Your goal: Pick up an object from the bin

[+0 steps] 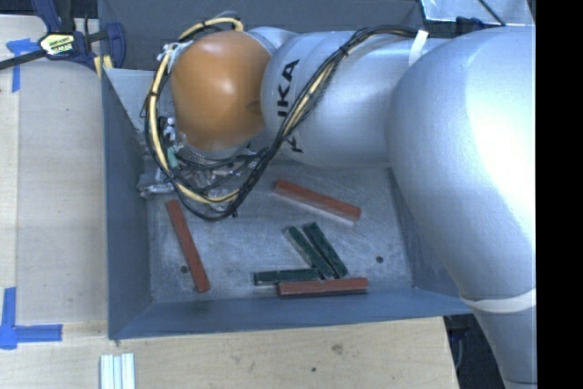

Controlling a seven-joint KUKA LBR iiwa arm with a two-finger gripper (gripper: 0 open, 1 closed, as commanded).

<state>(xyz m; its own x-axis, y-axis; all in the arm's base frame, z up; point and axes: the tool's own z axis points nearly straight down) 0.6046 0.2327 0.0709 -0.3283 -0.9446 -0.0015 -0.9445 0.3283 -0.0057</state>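
Note:
My gripper (187, 170) sits low at the left side of the bin, mostly hidden beneath the arm's orange cover and cables. Just below it a long red-brown stick (187, 246) lies on the floor, running toward the front left corner, its upper end close to the gripper. A second red-brown stick (316, 199) lies slanted to the right of the gripper, apart from it.
Two dark green sticks (315, 250) lie side by side near the bin's middle front. Another dark green strip (281, 277) and a third red-brown stick (323, 287) rest along the front wall. The thick silver arm covers the bin's right and back.

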